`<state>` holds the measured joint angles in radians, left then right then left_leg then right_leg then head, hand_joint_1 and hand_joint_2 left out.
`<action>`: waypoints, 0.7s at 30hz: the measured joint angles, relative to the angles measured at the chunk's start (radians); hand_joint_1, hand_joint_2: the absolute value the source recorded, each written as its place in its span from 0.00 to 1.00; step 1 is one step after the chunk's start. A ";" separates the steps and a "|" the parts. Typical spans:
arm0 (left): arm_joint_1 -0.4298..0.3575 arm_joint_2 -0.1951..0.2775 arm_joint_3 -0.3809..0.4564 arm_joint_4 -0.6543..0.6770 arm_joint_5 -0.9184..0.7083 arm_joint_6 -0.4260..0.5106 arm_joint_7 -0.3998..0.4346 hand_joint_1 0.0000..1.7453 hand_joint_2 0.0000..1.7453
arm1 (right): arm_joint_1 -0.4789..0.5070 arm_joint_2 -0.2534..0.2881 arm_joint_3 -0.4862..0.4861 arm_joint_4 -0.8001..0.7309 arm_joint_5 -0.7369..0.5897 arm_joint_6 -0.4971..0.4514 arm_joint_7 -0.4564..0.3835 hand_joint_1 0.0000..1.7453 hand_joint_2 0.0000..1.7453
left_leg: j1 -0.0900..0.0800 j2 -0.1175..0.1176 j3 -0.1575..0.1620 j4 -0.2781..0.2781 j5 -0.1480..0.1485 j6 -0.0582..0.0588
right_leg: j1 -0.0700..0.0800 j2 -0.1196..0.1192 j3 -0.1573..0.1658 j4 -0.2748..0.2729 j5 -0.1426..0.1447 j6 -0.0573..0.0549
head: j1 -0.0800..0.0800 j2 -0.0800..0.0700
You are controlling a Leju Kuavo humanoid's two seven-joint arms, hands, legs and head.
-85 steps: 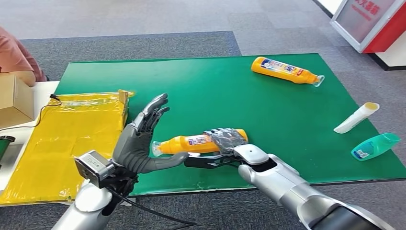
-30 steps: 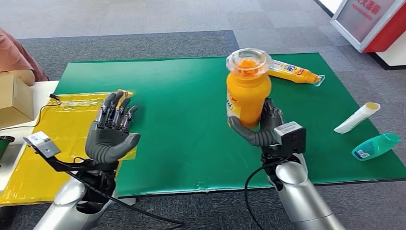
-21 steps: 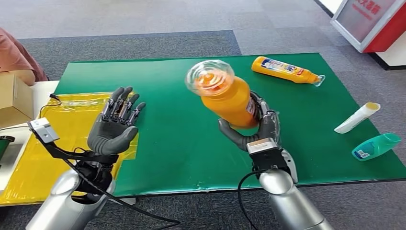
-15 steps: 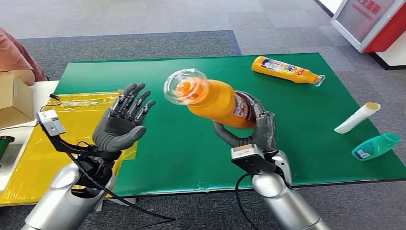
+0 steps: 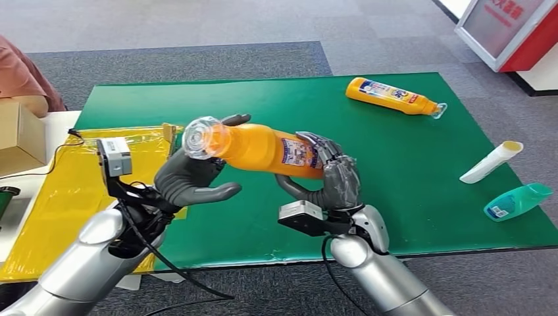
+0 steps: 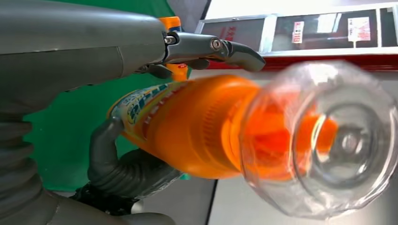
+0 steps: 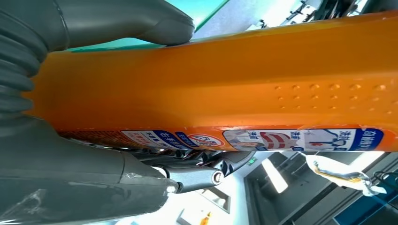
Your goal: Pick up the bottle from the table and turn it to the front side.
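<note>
Head view: the right hand (image 5: 327, 174) grips the orange bottle (image 5: 263, 149) around its lower body and holds it above the green worktop (image 5: 395, 164), lying nearly level with its clear cap (image 5: 199, 137) pointing toward the left hand (image 5: 191, 178). The left hand is open, its fingers spread and cupped just beside the cap end; whether they touch it I cannot tell. The step in hand looks like the turning itself, possibly a handover. Next, I judge, the left hand must close on the neck before the right lets go, or the bottle must be rolled until its main label faces forward. Counted: two orange bottles, the second (image 5: 392, 96) lying on the worktop, one white tube (image 5: 490, 161), one teal bottle (image 5: 516, 201), one yellow bag (image 5: 92, 178).
</note>
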<state>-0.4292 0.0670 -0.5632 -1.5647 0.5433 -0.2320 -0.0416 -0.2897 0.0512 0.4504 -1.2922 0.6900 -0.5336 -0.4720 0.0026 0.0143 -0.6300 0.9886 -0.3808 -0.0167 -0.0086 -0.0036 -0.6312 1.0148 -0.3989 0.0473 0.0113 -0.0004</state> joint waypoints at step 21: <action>-0.076 -0.033 -0.046 0.055 -0.080 0.022 -0.002 1.00 1.00 | 0.004 0.002 0.082 -0.060 0.003 0.029 0.026 1.00 1.00 | 0.000 0.000 0.000 0.000 0.000 0.000 | 0.000 0.000 0.000 0.000 0.000 0.000 | 0.000 0.000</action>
<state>-0.5047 0.0339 -0.6097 -1.5097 0.4638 -0.2099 -0.0440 -0.2853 0.0533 0.5327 -1.3520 0.6926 -0.5041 -0.4460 0.0026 0.0144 -0.6300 0.9886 -0.3808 -0.0167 -0.0086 -0.0036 -0.6314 1.0148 -0.3989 0.0473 0.0113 -0.0004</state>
